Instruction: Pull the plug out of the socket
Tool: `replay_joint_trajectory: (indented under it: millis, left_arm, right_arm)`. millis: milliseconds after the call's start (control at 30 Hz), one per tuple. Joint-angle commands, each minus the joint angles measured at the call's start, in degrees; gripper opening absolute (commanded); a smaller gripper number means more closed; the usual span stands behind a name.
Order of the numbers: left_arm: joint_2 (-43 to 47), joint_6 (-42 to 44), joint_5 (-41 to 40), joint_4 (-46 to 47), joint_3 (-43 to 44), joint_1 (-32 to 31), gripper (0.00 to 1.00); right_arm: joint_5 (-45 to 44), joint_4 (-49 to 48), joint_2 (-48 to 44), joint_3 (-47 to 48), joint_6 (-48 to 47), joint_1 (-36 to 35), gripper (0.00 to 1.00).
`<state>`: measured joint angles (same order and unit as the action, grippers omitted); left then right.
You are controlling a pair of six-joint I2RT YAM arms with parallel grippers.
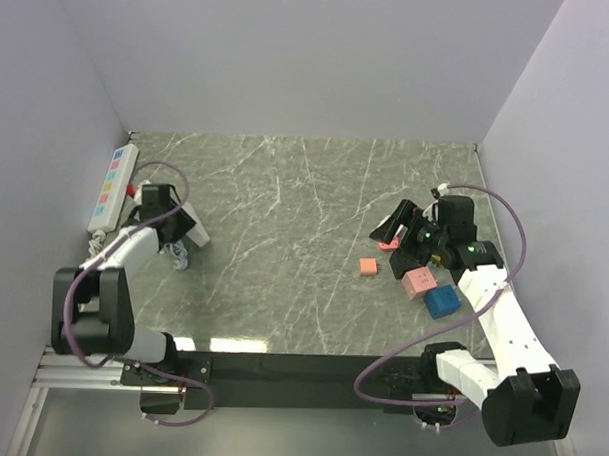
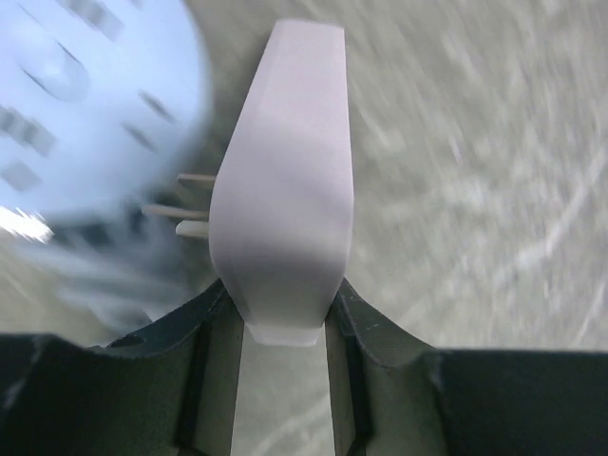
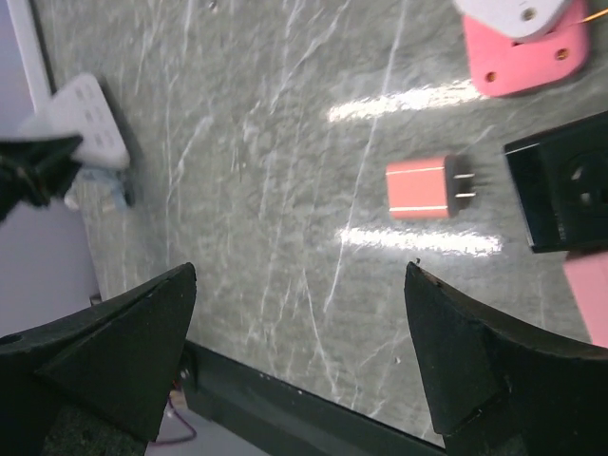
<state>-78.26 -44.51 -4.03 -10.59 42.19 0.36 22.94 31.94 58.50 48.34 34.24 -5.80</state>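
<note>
Fingers (image 2: 190, 342) of the left gripper (image 2: 282, 318) pinch the white plug (image 2: 283, 190) by its narrow end, one black pad on each flank. We see its metal prongs (image 2: 190, 204) bare, sticking out sideways and seated in nothing. Beside them the left wrist view shows a pale shape (image 2: 85, 104) with dark slots, so smeared that we cannot tell what it is, nor whether the prongs touch it.

From above, the plug is lifted over the desk (image 1: 285, 207), apart from the power strip (image 1: 114, 184) that lies along the left wall. Just below the plug sits a small greyish object (image 1: 178, 256), too small for us to identify. The cable is not something we can trace.

Over on the right, the right gripper (image 3: 299, 275) hovers with its fingers (image 3: 104, 351) spread wide and nothing between them. Under it lies a pink adapter (image 3: 418, 186), prongs pointing at a black block (image 3: 560, 190) that the frame edge cuts off. A pink plate (image 3: 522, 62) is also cropped at the top. A pink cube (image 1: 420, 283) and a blue cube (image 1: 443, 301) rest nearby, touching each other.
</note>
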Motion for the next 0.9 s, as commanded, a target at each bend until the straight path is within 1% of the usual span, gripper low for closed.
replay_joint_trajectory:
  millis: [0, 67, 133, 200, 233, 267, 333, 367, 400, 433, 467, 500, 667, 867]
  left_arm:
    - [-6.44, 1.62, -0.11, -3.04, 3.59, 8.13, 0.01]
    - [-8.22, 1.8, 3.49, -1.37, 4.38, 10.7, 0.01]
    - [-10.42, 2.06, 4.47, -1.45, 6.31, 12.03, 0.01]
    - [-11.56, 3.2, 5.87, -1.8, 7.63, 12.12, 0.13]
    - [-11.57, 3.38, 6.31, -1.89, 7.73, 12.12, 0.21]
    - [-11.48, 3.81, 6.93, -1.54, 7.64, 12.21, 0.39]
    - [-10.69, 4.34, 10.09, -0.22, 6.76, 12.12, 0.56]
    - [-10.34, 4.87, 11.05, -0.22, 6.76, 12.21, 0.67]
    - [-9.38, 5.22, 12.72, -0.22, 6.85, 12.12, 0.71]
    - [-8.67, 5.83, 13.26, -0.39, 6.85, 12.03, 0.8]
    - [-7.88, 6.27, 13.7, -0.66, 7.02, 12.03, 0.97]
    - [-6.05, 6.71, 14.48, -0.92, 7.28, 12.12, 0.99]
    - [0.11, 9.79, 18.88, -3.38, 7.99, 12.03, 0.99]
    - [8.72, 11.46, 25.73, -2.25, 6.33, 9.84, 0.99]
  right_arm:
    - [1.32, -0.31, -3.39, -0.43, -2.24, -2.71, 0.96]
    - [0.88, 0.22, -4.44, -1.05, -2.69, -2.99, 0.97]
    - [0.79, 0.22, -5.32, -1.49, -3.12, -3.16, 0.97]
    - [0.62, 0.14, -6.9, -2.19, -3.39, -3.16, 0.97]
    - [0.53, -0.04, -7.34, -2.46, -3.48, -3.16, 0.97]
    - [0.18, -0.04, -7.96, -2.81, -3.48, -3.16, 0.98]
    - [0.26, -0.21, -8.4, -2.9, -3.74, -3.16, 0.98]
    - [0.09, -0.22, -8.66, -3.07, -3.65, -3.07, 0.98]
    - [0.0, -0.39, -8.84, -3.16, -3.57, -3.16, 0.98]
    - [0.0, -0.83, -9.02, -3.25, -3.57, -3.16, 0.98]
    - [0.0, -1.09, -9.63, -3.51, -3.48, -3.16, 0.98]
    - [-0.26, -1.36, -9.98, -3.6, -3.22, -3.07, 0.98]
    - [-1.84, -2.41, -12.62, -3.6, -2.86, -3.16, 0.99]
    - [-4.83, -3.47, -16.13, -2.9, -2.42, -3.07, 1.0]
